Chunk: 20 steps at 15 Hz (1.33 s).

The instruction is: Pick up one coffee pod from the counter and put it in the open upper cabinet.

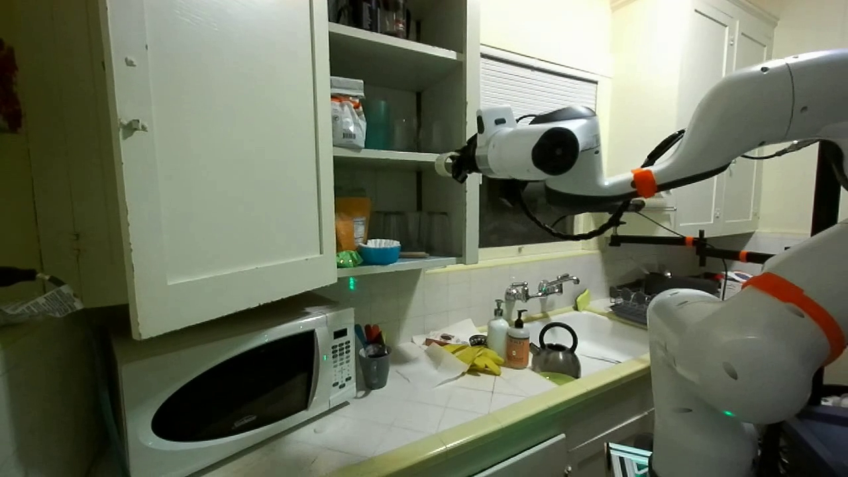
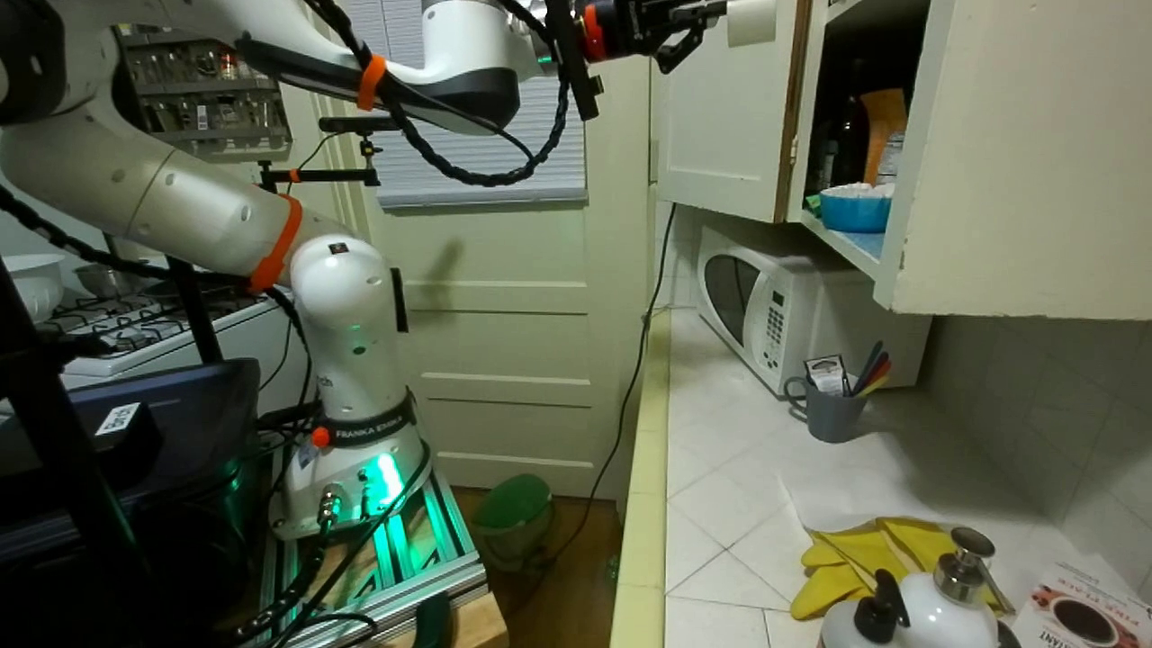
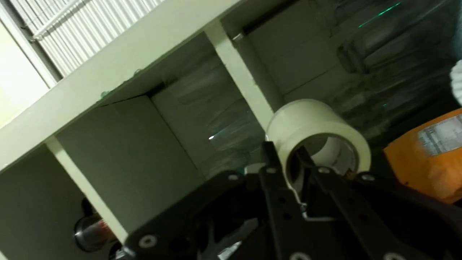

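Observation:
My gripper (image 1: 457,165) is shut on the wall of a cream tape roll (image 1: 442,165), with one finger inside its hole and one outside. In the wrist view the roll (image 3: 306,115) hangs past the fingertips (image 3: 286,151), in front of a shelf edge. The upper cabinet (image 1: 472,218) stands open, its door (image 1: 232,132) swung out. In an exterior view the gripper (image 2: 715,13) and roll (image 2: 751,22) are in front of the cabinet (image 2: 1035,180), outside its opening. The counter (image 1: 450,404) lies below. I can make out no coffee pod on it.
The shelves hold a white bag (image 1: 348,116), an orange bag (image 1: 351,222), a blue bowl (image 1: 379,252) and glasses. A microwave (image 1: 238,384), a grey mug (image 1: 375,368), yellow gloves (image 1: 480,358), soap bottles (image 1: 517,348) and a kettle (image 1: 556,361) stand below.

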### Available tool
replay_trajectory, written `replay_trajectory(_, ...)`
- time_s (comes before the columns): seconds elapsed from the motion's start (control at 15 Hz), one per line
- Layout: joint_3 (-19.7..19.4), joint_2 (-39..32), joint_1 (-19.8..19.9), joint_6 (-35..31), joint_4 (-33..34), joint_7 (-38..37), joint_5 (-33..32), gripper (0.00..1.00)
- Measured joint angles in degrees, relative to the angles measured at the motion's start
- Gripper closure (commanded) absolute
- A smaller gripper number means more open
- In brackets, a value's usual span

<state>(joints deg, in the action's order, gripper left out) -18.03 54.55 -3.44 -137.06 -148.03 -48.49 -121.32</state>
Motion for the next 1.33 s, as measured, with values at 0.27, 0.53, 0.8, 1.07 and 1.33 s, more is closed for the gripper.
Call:
replay_trajectory(0.27,1.45,-1.31,-3.48,4.34,6.33,-1.52,0.2,0.86)
replay_trajectory(0.53,1.42,-1.78,-3.83,4.47,6.79,-1.48,0.22,0.97)
replay_trajectory(0.8,1.74,-2.06,-3.87,5.4,7.54,-2.32,0.86,0.97)
replay_trajectory(1.07,0.19,-4.13,-5.15,3.76,12.2,-3.27,3.08,0.97)
replay_trajectory(1.33,-4.58,-8.57,-9.12,-7.51,19.51,-2.99,8.86,0.97)
